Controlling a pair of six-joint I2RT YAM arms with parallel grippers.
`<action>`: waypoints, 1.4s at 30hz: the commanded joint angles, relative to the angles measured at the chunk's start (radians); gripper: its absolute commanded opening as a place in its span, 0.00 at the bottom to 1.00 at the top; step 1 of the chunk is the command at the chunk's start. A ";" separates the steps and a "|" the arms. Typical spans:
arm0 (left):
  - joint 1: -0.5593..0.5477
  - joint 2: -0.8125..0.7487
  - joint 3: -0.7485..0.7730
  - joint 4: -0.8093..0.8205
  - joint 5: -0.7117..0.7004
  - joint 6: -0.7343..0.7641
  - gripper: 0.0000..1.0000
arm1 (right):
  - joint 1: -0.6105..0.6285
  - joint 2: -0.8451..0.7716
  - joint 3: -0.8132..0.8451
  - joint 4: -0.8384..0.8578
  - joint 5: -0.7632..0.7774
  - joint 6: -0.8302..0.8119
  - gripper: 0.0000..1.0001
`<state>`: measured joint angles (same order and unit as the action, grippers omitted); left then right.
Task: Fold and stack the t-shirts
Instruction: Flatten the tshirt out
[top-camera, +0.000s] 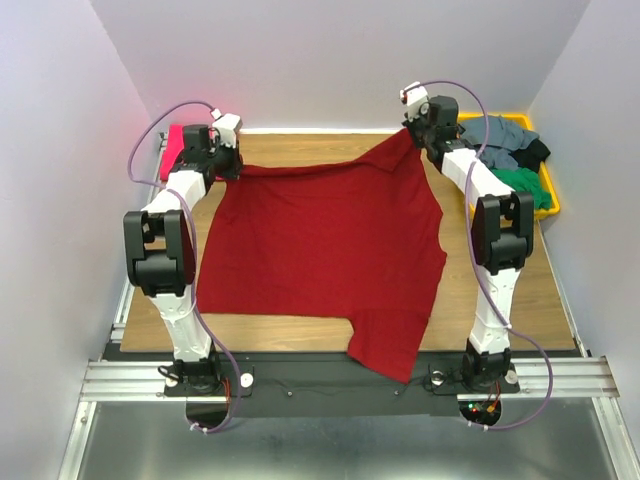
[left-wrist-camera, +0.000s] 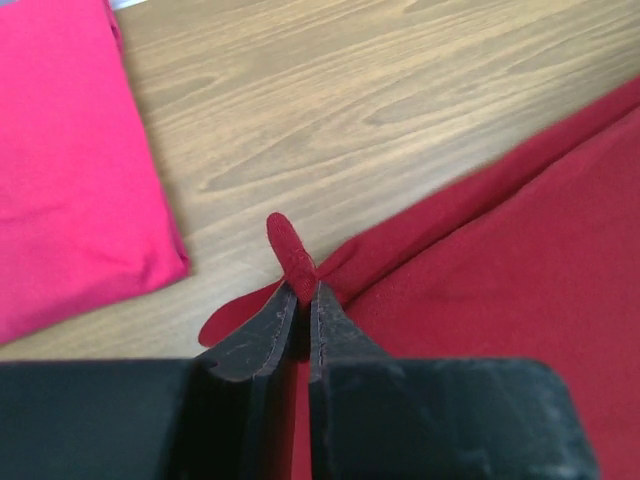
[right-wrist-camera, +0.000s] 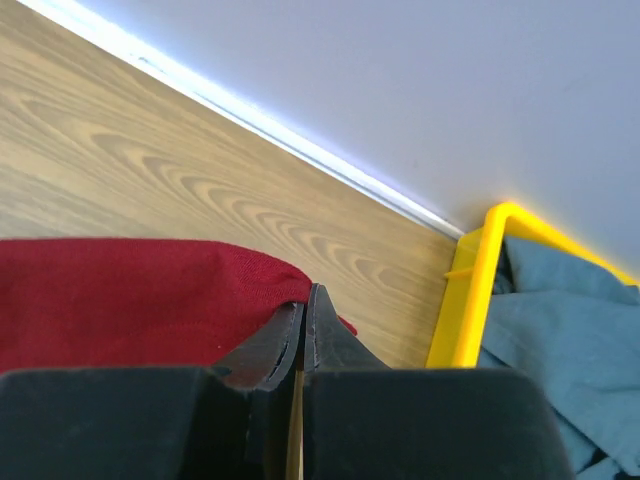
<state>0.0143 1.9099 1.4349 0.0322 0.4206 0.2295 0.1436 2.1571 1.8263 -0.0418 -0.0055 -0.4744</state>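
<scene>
Black fingers (left-wrist-camera: 262, 335) of the left gripper (left-wrist-camera: 300, 295) fill the bottom of the left wrist view, clamped on a pinch of the dark crimson t-shirt (top-camera: 320, 250). A small rounded tab of the cloth pokes out past the fingertips. The right gripper (right-wrist-camera: 303, 300) is likewise clenched on the same shirt, with a rolled fold of red fabric emerging to the left of its tips.

From above, the crimson shirt lies spread across the middle of the wooden tabletop (top-camera: 300, 145), plain and without print. Its far edge is stretched between the two grippers and drawn up to a peak at the right one. The left edge runs fairly straight. At the near right a long flap hangs over the tabletop's near edge onto the black rail (top-camera: 330, 378).

A hot-pink t-shirt (left-wrist-camera: 70, 170) lies folded flat at the far left corner, near the left gripper, with bare wood between it and the crimson cloth. Beyond the right arm a yellow bin (top-camera: 551, 200) holds grey (top-camera: 495, 135), black (top-camera: 537, 150) and green (top-camera: 525, 185) garments, bunched together.
</scene>
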 joint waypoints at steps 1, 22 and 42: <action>0.009 0.008 0.070 -0.021 -0.025 0.070 0.18 | -0.009 -0.016 0.068 -0.036 0.010 0.002 0.01; 0.096 -0.080 -0.056 0.048 0.161 0.355 0.26 | 0.021 -0.455 -0.263 -0.404 -0.200 0.140 0.01; 0.269 -0.279 -0.234 -0.284 0.280 0.660 0.57 | 0.048 -0.589 -0.466 -0.767 -0.373 -0.104 0.72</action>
<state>0.2665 1.6768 1.1309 -0.1741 0.6525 0.8761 0.1921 1.5906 1.2583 -0.7795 -0.3592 -0.5381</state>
